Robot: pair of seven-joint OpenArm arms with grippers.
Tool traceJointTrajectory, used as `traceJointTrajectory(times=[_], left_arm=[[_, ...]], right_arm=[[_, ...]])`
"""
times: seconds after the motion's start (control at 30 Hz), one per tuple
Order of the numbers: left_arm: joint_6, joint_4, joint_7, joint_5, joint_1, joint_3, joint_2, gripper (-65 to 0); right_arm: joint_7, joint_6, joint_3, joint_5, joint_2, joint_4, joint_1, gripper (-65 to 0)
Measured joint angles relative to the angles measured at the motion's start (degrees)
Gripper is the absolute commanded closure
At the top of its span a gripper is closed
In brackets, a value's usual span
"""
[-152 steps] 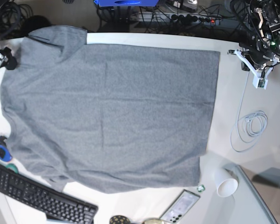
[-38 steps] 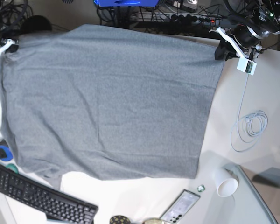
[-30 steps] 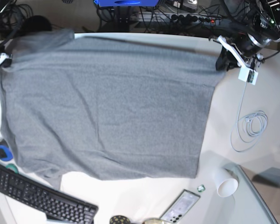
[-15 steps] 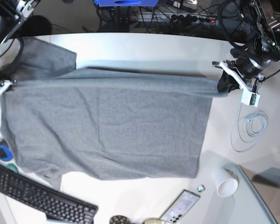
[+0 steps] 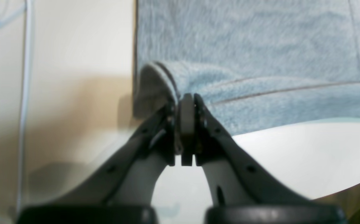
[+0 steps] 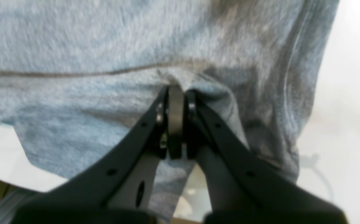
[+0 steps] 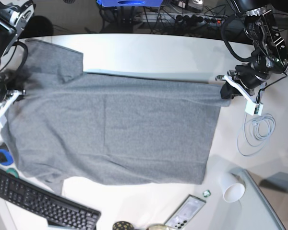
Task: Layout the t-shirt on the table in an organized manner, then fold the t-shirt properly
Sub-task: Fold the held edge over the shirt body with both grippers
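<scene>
The heather-grey t-shirt [image 7: 110, 134] lies across the white table [image 7: 149, 52], its far edge doubled over toward the front. One sleeve [image 7: 53, 57] lies flat at the back left. My left gripper [image 7: 226, 97] is shut on the shirt's far right corner, low over the table. In the left wrist view the left gripper [image 5: 186, 99] pinches the folded hem of the shirt [image 5: 245, 46]. My right gripper [image 7: 9, 98] is shut on the shirt's left edge. In the right wrist view the right gripper [image 6: 175, 91] pinches bunched cloth [image 6: 74, 40].
A coiled white cable [image 7: 259, 127] lies right of the shirt, close to my left gripper, and shows in the left wrist view [image 5: 24, 62]. A white cup [image 7: 233, 188], a phone [image 7: 186, 212], a black keyboard [image 7: 38, 201] and a blue object [image 7: 1, 155] line the front. A grey panel [image 7: 266, 206] fills the front right corner.
Both grippers have carried the shirt's far edge toward the front, doubling the cloth over itself. A strip of bare table now shows at the back.
</scene>
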Motion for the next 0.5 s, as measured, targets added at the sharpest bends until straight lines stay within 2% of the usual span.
traceJointTrajectory(times=[0.2,0.33,0.5], left_arm=[[0.0,-0.4,-0.6,7.5,-0.9,0.0,1.4,0.0],[0.2,-2.3,-2.3,9.7,-2.1,0.0,2.3,0.0],[0.2,-2.6,-2.9,9.6,-1.9,0.0,2.8,0.0]], right_arm=[[2.3,0.0,-2.5,0.0,0.0,-0.2,0.9,-0.2],[3.5,0.0,-3.2,0.0,0.0,-0.2,0.8,-0.2],[3.5,0.0,-3.2,0.0,0.0,-0.2,0.9,-0.2]])
